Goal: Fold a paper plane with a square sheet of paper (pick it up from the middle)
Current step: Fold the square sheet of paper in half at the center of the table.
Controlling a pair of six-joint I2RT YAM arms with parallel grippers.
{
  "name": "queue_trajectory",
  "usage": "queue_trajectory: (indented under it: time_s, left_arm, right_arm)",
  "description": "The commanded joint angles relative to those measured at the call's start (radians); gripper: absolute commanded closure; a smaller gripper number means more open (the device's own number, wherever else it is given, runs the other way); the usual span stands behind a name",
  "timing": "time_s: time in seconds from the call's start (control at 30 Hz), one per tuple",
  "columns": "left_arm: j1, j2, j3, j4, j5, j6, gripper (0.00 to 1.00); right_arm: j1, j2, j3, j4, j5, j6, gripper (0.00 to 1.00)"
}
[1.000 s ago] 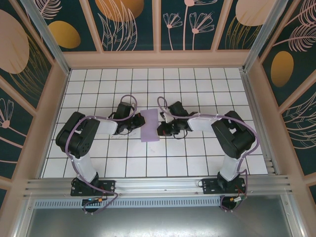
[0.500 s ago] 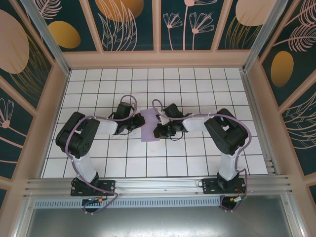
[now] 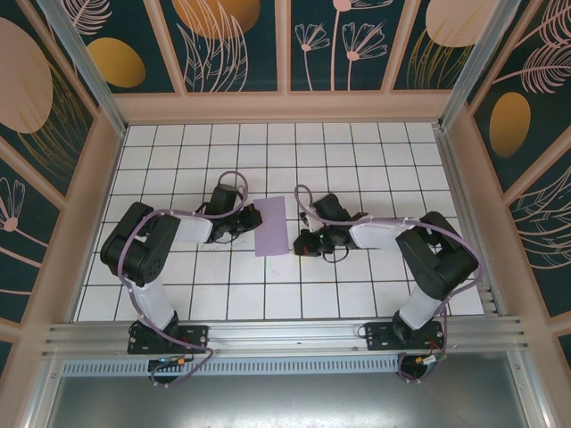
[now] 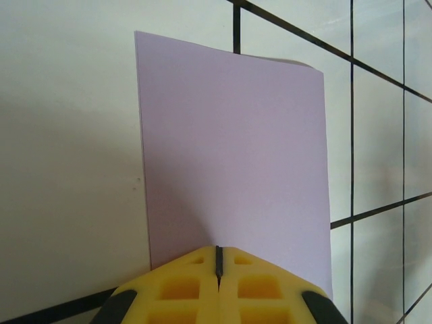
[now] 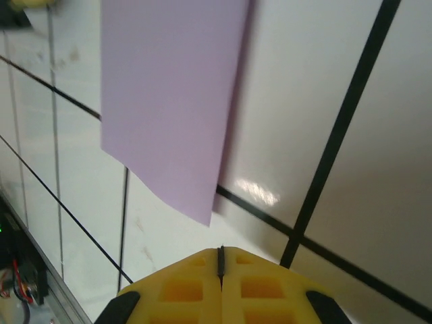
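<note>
The square sheet of paper (image 3: 270,226) lies in the middle of the tiled table (image 3: 357,160), between your two arms. It shows as a tall narrow rectangle rather than a square. In the left wrist view a second edge peeks out at its far corner, so you are probably dealing with two layers folded in half.

Your left gripper (image 4: 218,253) has its jaws together, with the tip over the sheet's near edge. You cannot tell from here whether it presses down. Your right gripper (image 5: 221,251) is also closed and sits just off the opposite long edge, not touching.

**Risks**
- **Sliding:** The tiles are glossy enough to throw back a glare, so the paper can skate if either tip pushes sideways.
- **Skewed layers:** If the sheet slides, the two layers may shear apart and any later crease will run crooked.
- **Snagging:** The edge near the right gripper casts a shadow and seems slightly lifted. A closed tip driven in low could snag it and crumple the corner.

**Materials**
- **Paper:** It is thin, matte and lilac, with straight edges and crisp corners.
- **Table:** The tiles are hard, white and shiny, and dark lines divide them.
- **Fingers:** They are moulded yellow and pocketed, and meet in a fine seam.
</note>
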Motion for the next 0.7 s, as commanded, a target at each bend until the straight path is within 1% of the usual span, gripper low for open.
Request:
queue_trajectory:
  time_s: [0.0,0.03,0.07,0.1,0.13,0.17,0.23,0.27,0.37,0.4,0.5,0.67]
  left_arm:
    - [0.017,-0.004,-0.02,-0.282,-0.09,0.052,1.0]
    - [0.017,-0.034,-0.004,-0.278,-0.071,0.051,1.0]
    - [0.016,-0.058,0.009,-0.276,-0.055,0.052,0.98]
    - [0.016,-0.081,0.026,-0.274,-0.034,0.055,0.92]
    - [0.016,-0.095,0.046,-0.271,-0.008,0.064,0.83]
    - [0.015,-0.095,0.063,-0.27,0.016,0.074,0.78]
    - [0.012,-0.123,0.103,-0.27,0.067,0.093,0.7]
    - [0.008,-0.121,0.115,-0.265,0.085,0.096,0.69]
    - [-0.003,-0.108,0.139,-0.232,0.128,0.087,0.69]
    - [-0.006,-0.069,0.148,-0.224,0.133,0.082,0.72]
    - [-0.017,-0.03,0.171,-0.201,0.153,0.066,0.78]
    - [-0.04,0.039,0.213,-0.191,0.176,0.06,0.85]
  right_arm:
    - [-0.021,-0.014,0.061,0.047,0.049,0.082,1.0]
    - [-0.027,0.003,0.075,0.05,0.071,0.107,1.0]
    - [-0.035,0.019,0.086,0.056,0.081,0.131,1.0]
    - [-0.045,0.037,0.093,0.071,0.082,0.16,1.0]
    - [-0.052,0.052,0.098,0.093,0.082,0.194,1.0]
    - [-0.056,0.062,0.102,0.118,0.075,0.217,1.0]
    - [-0.058,0.086,0.118,0.163,0.058,0.261,1.0]
    - [-0.058,0.095,0.127,0.18,0.05,0.277,1.0]
    - [-0.054,0.131,0.161,0.201,0.033,0.315,1.0]
    - [-0.053,0.147,0.17,0.202,0.026,0.322,1.0]
    - [-0.049,0.181,0.187,0.207,0.01,0.337,1.0]
    - [-0.03,0.224,0.213,0.224,-0.002,0.356,1.0]
